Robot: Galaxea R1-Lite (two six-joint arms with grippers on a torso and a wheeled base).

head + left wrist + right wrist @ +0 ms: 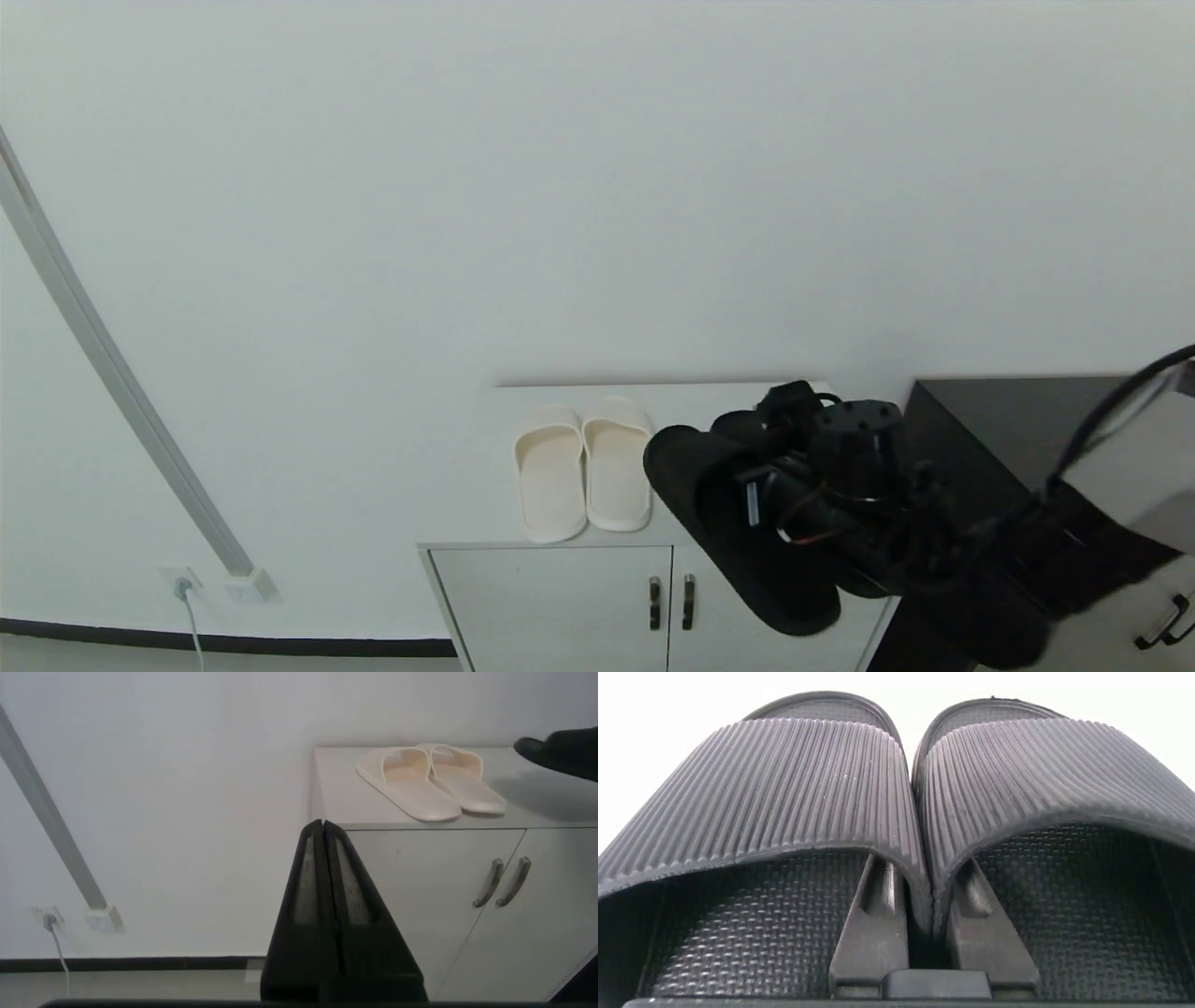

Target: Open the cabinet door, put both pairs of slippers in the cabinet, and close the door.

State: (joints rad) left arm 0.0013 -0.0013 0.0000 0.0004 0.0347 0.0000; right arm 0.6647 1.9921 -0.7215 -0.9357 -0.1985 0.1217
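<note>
Right wrist view: right jaws pinch both black slippers (813,784); left jaws pressed together.

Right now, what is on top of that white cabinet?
A pair of cream slippers lies side by side on top of the cabinet. The right end effector holds the black slippers over its right part, hiding the top beneath them.
</note>
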